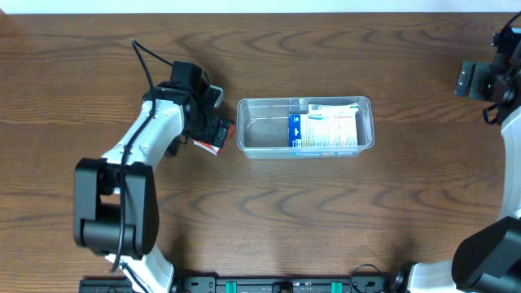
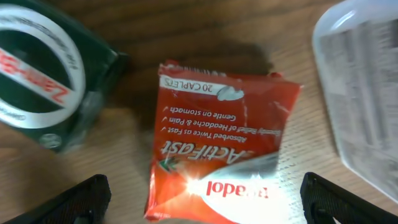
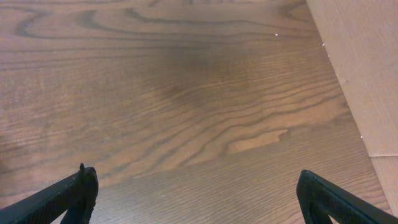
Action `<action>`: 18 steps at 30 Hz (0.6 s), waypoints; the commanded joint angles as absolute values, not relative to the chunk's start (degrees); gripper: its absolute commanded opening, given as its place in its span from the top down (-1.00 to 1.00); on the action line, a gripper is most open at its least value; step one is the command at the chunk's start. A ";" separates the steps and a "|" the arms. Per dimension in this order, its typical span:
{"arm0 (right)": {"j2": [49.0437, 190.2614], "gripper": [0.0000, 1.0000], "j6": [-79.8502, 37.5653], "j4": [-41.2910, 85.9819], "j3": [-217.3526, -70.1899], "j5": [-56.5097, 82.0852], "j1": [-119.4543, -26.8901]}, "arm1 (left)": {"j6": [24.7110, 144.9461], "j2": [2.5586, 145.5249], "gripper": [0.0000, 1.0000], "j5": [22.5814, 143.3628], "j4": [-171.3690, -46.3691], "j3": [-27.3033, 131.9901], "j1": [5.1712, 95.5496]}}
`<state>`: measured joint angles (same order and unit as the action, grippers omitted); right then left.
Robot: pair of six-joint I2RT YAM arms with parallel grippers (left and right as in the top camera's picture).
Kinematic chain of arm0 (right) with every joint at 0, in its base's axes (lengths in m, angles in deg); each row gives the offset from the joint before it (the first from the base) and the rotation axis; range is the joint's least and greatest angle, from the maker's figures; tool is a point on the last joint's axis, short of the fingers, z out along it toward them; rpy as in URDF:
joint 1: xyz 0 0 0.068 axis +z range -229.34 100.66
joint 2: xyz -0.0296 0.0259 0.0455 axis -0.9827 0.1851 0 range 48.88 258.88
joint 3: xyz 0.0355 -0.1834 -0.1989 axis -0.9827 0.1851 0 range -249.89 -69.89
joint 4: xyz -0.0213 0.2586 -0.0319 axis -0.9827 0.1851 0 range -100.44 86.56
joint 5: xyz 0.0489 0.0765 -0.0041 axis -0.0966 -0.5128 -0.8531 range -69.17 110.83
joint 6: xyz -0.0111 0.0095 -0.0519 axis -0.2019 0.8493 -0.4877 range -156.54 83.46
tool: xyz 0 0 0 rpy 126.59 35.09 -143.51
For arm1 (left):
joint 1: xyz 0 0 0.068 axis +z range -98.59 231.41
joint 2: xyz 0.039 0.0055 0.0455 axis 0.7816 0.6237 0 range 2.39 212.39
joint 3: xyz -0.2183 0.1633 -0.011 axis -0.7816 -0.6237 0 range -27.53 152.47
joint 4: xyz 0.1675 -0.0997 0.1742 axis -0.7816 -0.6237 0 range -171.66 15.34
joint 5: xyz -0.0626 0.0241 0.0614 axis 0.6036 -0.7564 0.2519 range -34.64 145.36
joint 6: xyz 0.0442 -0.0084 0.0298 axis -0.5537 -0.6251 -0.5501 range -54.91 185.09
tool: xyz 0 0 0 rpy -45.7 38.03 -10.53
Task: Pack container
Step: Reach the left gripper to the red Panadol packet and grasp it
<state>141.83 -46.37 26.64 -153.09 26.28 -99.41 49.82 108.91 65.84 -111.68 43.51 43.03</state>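
**Left claw spread above a red box, beside the half-filled tub**

At the far left of the left wrist view, a dark green cardboard box (image 2: 56, 74) with a white oval label lies on the brown wood-grain table (image 1: 326, 212). Just to its right, and apart from it, a flat red medicine box (image 2: 217, 143) with white lettering lies on the wood. The left gripper (image 2: 205, 205) hangs above the red box, released. Its two black fingertips (image 2: 93, 193) stand wide apart on either side of the red box and hold nothing.

From overhead, the left gripper (image 1: 213, 129) sits near the left end of the clear rectangular plastic container (image 1: 252, 134), with one red corner of the box showing under it. The container lies lengthwise at the middle of the table. Its left half is bare, and its right half holds a blue-and-white carton (image 1: 326, 128) lying flat.

The right gripper (image 3: 199, 199) is well away at the table's far right edge. It is also released, with its fingers spread over bare wood. A pale tan surface (image 3: 367, 74), possibly cardboard, borders that view on the right.
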 commanded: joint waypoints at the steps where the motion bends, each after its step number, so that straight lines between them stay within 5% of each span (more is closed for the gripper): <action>1: 141.78 -0.98 -45.56 26.64 -153.46 26.61 -99.63 | 49.23 111.65 -0.96 65.38 -111.74 43.95 42.42; 11: 141.78 -0.98 -45.56 26.64 -153.46 26.61 -99.63 | 49.26 113.26 -0.94 65.36 -111.33 43.95 41.56; 18: 141.78 -0.98 -45.56 26.64 -153.46 26.61 -99.63 | 49.30 113.26 -0.28 65.36 -110.13 43.95 41.56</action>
